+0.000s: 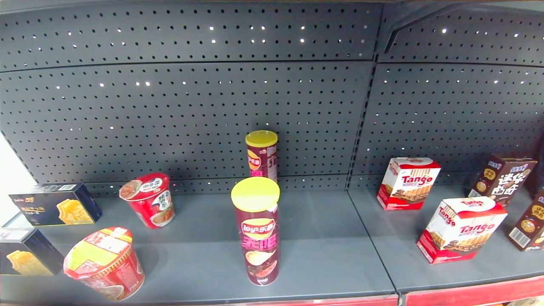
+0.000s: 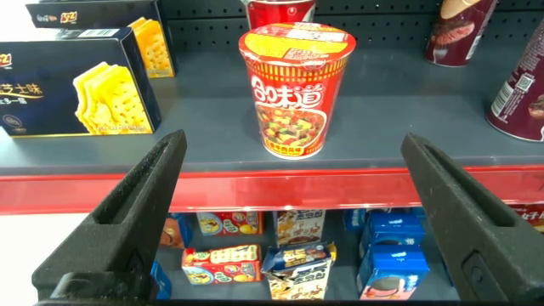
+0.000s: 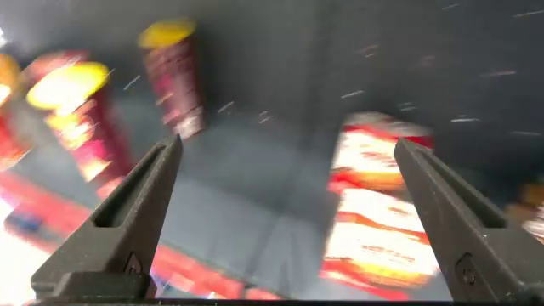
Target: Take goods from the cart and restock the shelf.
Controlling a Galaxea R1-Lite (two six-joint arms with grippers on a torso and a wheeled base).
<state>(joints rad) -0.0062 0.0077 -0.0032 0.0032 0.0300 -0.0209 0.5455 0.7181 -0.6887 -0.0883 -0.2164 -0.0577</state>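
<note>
On the grey shelf (image 1: 323, 242) two maroon chip cans with yellow lids stand upright: the front chip can (image 1: 258, 231) mid-shelf and the rear chip can (image 1: 262, 155) by the back panel. My left gripper (image 2: 295, 144) is open with nothing in it, level with the shelf's red front edge (image 2: 280, 189) and facing a red noodle cup (image 2: 296, 89). My right gripper (image 3: 289, 146) is open with nothing in it, out in front of the shelf, with the chip cans (image 3: 174, 76) to one side and red-and-white wafer boxes (image 3: 374, 212) to the other.
On the left are two noodle cups (image 1: 148, 199) (image 1: 105, 263) and two dark cracker boxes (image 1: 57, 204) (image 1: 25, 253). On the right stand wafer boxes (image 1: 408, 182) (image 1: 461, 229) and brown biscuit boxes (image 1: 503, 174). A lower shelf holds several small packs (image 2: 297, 255). A perforated panel (image 1: 191, 106) closes the back.
</note>
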